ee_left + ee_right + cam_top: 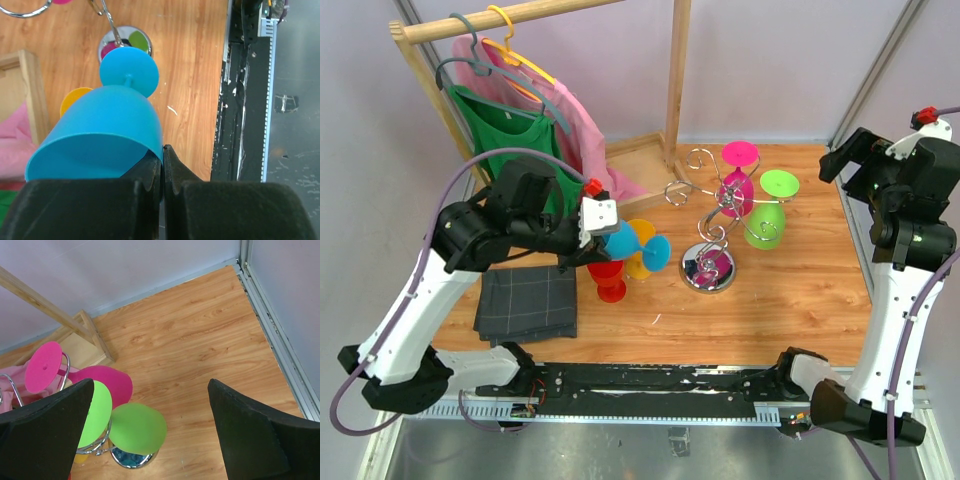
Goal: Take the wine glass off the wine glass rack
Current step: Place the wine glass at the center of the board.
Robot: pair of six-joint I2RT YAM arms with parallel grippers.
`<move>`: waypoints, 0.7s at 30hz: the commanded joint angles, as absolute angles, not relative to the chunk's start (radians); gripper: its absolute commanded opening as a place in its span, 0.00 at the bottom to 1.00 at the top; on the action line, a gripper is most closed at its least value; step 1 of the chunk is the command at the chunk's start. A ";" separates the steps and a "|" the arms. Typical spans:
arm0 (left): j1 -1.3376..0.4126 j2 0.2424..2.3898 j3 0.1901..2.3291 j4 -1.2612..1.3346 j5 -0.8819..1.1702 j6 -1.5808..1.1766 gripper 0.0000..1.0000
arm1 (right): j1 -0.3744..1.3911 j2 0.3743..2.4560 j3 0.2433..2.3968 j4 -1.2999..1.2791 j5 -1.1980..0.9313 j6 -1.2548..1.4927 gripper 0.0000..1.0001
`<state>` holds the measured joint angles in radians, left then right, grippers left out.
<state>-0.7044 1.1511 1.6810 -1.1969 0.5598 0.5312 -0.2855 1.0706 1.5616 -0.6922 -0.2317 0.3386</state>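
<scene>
A wooden clothes rack (677,70) stands at the far left of the bench (800,280), its flat wooden base frame (635,160) resting on the boards. From its crossbar hang a green shirt (500,120) on a grey hanger (460,60) and, just beside it, a pink garment (582,125) on a yellow hanger (515,55). A dark grey folded cloth (528,300) lies flat on the near left part of the bench, well apart from the hanging clothes.

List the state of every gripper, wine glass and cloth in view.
left gripper, shut on blue wine glass rim
right gripper, open, empty
blue wine glass, tilted, off the wine glass rack
pink wine glass, hanging on rack
green wine glass, hanging on rack
red wine glass, on table
grey cloth, folded flat
</scene>
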 commanded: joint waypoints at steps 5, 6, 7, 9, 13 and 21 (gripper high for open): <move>-0.805 1.280 1.727 -1.259 0.484 0.511 0.00 | -0.299 1.027 1.554 -0.727 -0.196 0.317 0.98; -0.823 1.297 1.733 -1.263 0.468 0.505 0.00 | -0.299 1.023 1.550 -0.727 -0.196 0.321 0.99; -0.843 1.314 1.736 -1.265 0.450 0.499 0.00 | -0.299 1.022 1.545 -0.726 -0.196 0.321 0.99; -0.902 1.367 1.738 -1.268 0.380 0.469 0.00 | -0.299 1.016 1.542 -0.735 -0.194 0.318 0.99; -0.927 1.400 1.727 -1.278 0.334 0.444 0.00 | -0.299 1.015 1.549 -0.743 -0.188 0.310 0.98; -0.955 1.426 1.667 -1.282 0.277 0.398 0.00 | -0.299 1.003 1.529 -0.746 -0.186 0.313 0.98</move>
<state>-0.9398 1.4227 1.6897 -1.2705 0.3176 0.4343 -0.2855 1.0203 1.5444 -0.7372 -0.2050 0.3264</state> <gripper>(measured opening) 0.023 0.984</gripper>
